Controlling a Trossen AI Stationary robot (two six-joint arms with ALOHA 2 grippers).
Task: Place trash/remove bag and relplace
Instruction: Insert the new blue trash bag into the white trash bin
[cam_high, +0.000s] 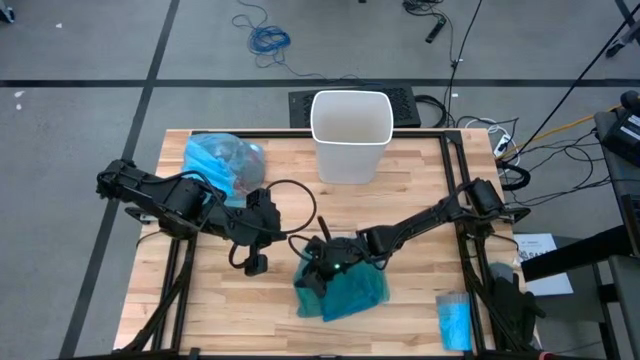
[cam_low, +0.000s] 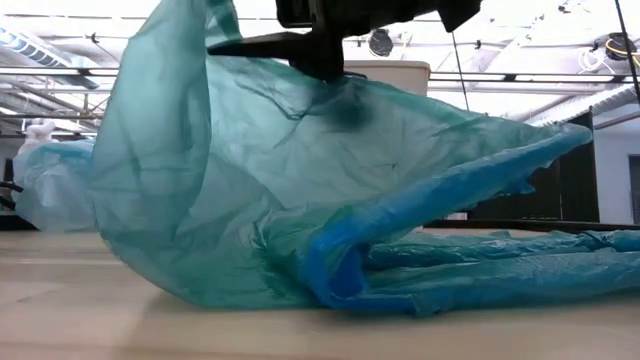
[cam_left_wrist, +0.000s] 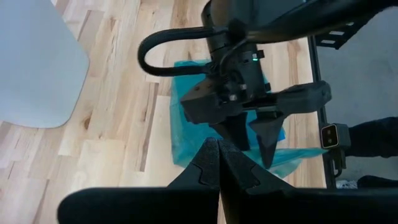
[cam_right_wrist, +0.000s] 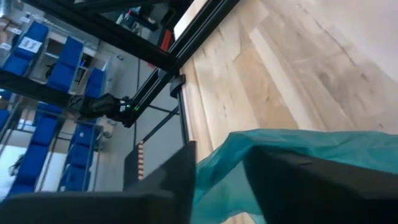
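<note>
Presently we find the white plastic bin (cam_high: 351, 135) standing unlined at the far edge of the wooden table (cam_high: 400, 310); the crinkled, translucent sky-blue liner bag (cam_high: 222, 162) lies off to the left, clear of it, so we judge removal done. The right gripper (cam_high: 322, 262) sits over the darker teal-green plastic bag (cam_high: 345, 292) near the table's front; its fingers stand slightly apart with a fold of bag between them, so we cannot tell whether they hold it. The left gripper (cam_high: 257, 264), fingers together and empty, waits just beside. Opening this bag and lining the bin remain; no trash is identifiable.
</note>
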